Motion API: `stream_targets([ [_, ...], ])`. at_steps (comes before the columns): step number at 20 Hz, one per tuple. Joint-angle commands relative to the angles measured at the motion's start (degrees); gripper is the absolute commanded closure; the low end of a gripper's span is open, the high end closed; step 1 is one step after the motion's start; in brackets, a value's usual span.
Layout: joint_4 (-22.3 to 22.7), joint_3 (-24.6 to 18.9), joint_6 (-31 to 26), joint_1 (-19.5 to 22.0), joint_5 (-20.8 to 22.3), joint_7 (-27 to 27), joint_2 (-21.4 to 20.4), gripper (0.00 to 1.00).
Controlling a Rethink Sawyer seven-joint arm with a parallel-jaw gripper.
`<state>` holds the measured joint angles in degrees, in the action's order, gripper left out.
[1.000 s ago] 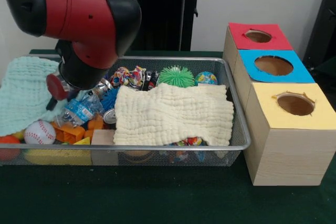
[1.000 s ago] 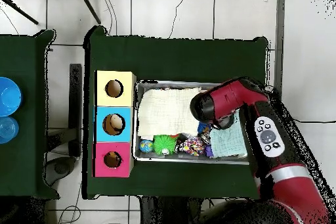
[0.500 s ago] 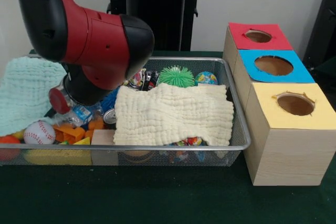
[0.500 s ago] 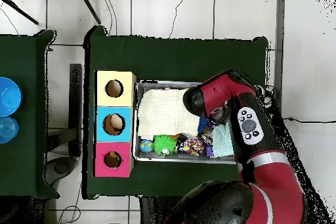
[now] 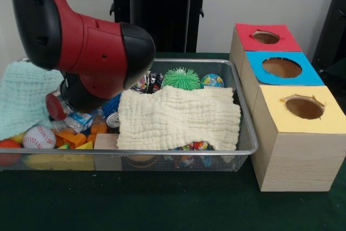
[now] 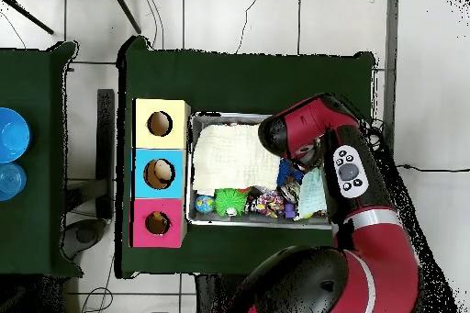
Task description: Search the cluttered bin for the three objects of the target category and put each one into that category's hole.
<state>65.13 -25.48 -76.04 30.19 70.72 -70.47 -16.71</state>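
Note:
The wire-mesh bin [image 5: 162, 152] holds mixed clutter. A cream cloth [image 5: 178, 117] covers its right half and a mint cloth [image 5: 24, 96] hangs over its left end. A green spiky ball [image 5: 181, 78], a globe-patterned ball [image 5: 212, 81], a baseball [image 5: 39, 137], orange blocks [image 5: 73, 136], a can [image 5: 112, 121] and a crumpled bottle [image 5: 81, 118] show. The red-faced hole [image 5: 265, 37] is on the farthest box. My arm's thick red and black end [image 5: 97, 58] reaches down into the bin's left part. It hides the gripper only in the overhead [image 6: 294, 139] view.
The blue-faced hole [image 5: 281, 67] and the yellow-faced hole [image 5: 304, 107] sit in boxes in a row with the red one, right of the bin. Overhead, the boxes [image 6: 159, 173] lie left of the bin [image 6: 197, 220]. A blue bowl [image 6: 9, 135] stands on a separate table.
My arm has swung in over the bin's left part and dropped lower, covering more of the clutter and the mint cloth. The bin's objects look unmoved.

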Motion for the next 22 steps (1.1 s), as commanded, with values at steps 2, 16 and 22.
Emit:
stream_targets([
  [2, -2.16, 1.74, -0.04, 0.11, 0.13, 18.3, 6.89, 1.0],
  [16, 14.47, 5.74, -5.59, -3.4, -8.28, 15.58, -10.75, 1.0],
  [22, 14.68, 8.92, -11.86, -8.09, -8.82, 14.08, -12.61, 1.0],
])
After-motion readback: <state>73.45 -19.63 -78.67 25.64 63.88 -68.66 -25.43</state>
